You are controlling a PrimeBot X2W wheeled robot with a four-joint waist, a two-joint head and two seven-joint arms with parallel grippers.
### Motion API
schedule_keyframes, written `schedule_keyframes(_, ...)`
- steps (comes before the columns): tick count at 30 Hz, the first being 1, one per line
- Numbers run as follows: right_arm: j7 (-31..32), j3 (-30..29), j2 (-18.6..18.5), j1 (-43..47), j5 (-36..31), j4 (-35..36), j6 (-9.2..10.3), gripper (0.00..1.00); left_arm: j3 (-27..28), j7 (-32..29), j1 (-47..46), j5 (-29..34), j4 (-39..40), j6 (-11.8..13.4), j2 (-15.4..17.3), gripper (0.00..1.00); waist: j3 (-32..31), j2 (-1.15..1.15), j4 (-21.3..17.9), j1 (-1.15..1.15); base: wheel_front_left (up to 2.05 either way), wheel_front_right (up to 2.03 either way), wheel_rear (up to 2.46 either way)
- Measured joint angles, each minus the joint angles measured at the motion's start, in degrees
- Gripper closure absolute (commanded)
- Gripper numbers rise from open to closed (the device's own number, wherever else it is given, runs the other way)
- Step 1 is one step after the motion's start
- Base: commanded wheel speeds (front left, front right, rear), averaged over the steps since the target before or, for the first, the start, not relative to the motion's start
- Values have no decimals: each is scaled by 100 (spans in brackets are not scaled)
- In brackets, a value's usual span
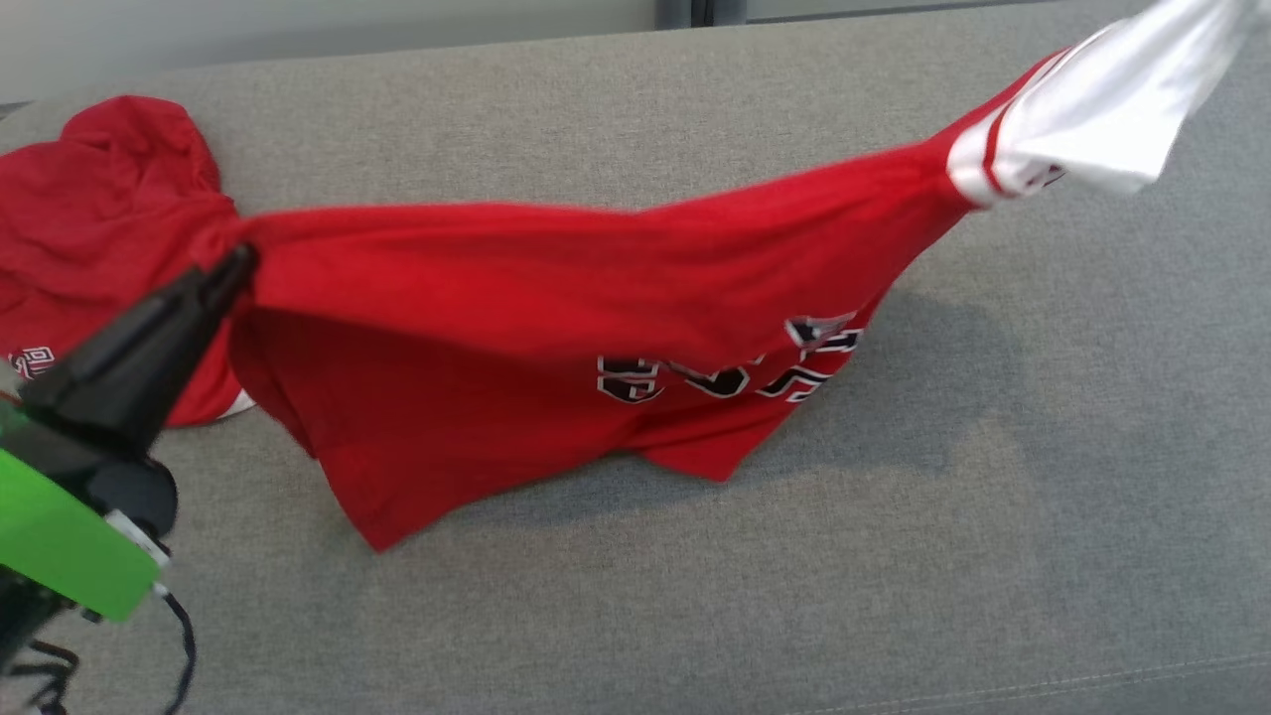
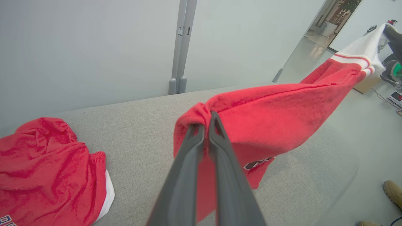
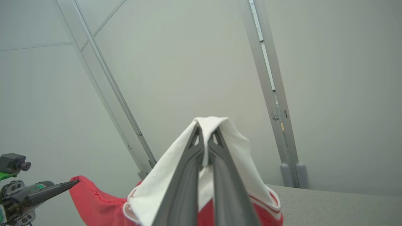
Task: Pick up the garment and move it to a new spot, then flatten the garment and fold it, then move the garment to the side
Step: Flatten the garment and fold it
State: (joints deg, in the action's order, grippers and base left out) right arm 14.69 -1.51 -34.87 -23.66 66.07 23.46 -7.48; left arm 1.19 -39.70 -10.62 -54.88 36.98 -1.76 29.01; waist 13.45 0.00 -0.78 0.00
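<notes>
The garment (image 1: 556,298) is a red jersey with dark lettering and a white sleeve (image 1: 1092,109). It hangs stretched above the grey cushion, with only its lower hem drooping toward the surface. My left gripper (image 1: 241,261) is shut on a bunched red edge at the garment's left end, and the left wrist view shows the same pinch (image 2: 207,124). My right gripper (image 3: 205,130) is shut on the white sleeve (image 3: 176,169), held high at the far right. In the right wrist view the left gripper (image 3: 73,182) pinches the far red end.
A second red garment (image 1: 89,228) lies crumpled at the cushion's far left. The grey cushion (image 1: 894,546) stretches wide to the front and right. A pale wall with a metal post (image 2: 180,47) stands behind. A person's shoe (image 2: 392,191) is on the floor beyond the right edge.
</notes>
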Motion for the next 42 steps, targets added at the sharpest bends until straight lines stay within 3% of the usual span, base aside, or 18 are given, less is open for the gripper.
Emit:
schedule_keyframes(6, 193, -419, 149, -1764, -81, -666, -1, 100, 89, -665, -2028, -365, -859, 189, 478, 100, 521, 0, -135, 0, 0, 0, 0)
schedule_keyframes(10, 201, -264, 772, -3259, -708, -1747, -2, 100, -343, -778, -3484, 7, -1987, 141, 587, 100, 966, 0, -196, 1, 0, 0, 0)
schedule_keyframes(13, -25, -148, 1392, -4354, -1508, -2755, -3, 100, -714, -519, -4520, 383, -2949, 14, 361, 100, 1312, 0, -235, 1, 0, 0, 0)
schedule_keyframes(20, -1345, -467, 2731, -6540, -3446, -4979, -1, 100, -1234, 1237, -6392, 1648, -4937, -367, -93, 100, 2008, 0, -298, 2, 0, 0, 0)
schedule_keyframes(25, -2253, -843, 3081, -7538, -3968, -5798, -2, 100, -1450, 2989, -7307, 2325, -5943, -515, -176, 100, 2349, 0, -318, 1, 0, 0, 0)
schedule_keyframes(29, -2260, -366, 3145, -7604, -3747, -6027, -1, 100, -1762, 3755, -7471, 2302, -6501, -556, -257, 100, 2516, 0, -328, 1, 0, 0, 0)
schedule_keyframes(33, -2017, 231, 3132, -6919, -3120, -5622, -1, 100, -2443, 4146, -7078, 1769, -6395, -571, -49, 100, 2615, 0, -347, 1, 0, 0, 0)
schedule_keyframes(38, -1748, 854, 2580, -5103, -2237, -4548, 0, 100, -3193, 4593, -5716, 913, -6113, -577, 549, 100, 2548, 0, -398, 1, 0, 0, 0)
schedule_keyframes(42, -1735, 833, 2106, -3515, -1636, -3742, 0, 100, -3539, 5088, -4709, 477, -5815, -577, 895, 100, 2322, 0, -412, 0, 0, 0, 0)
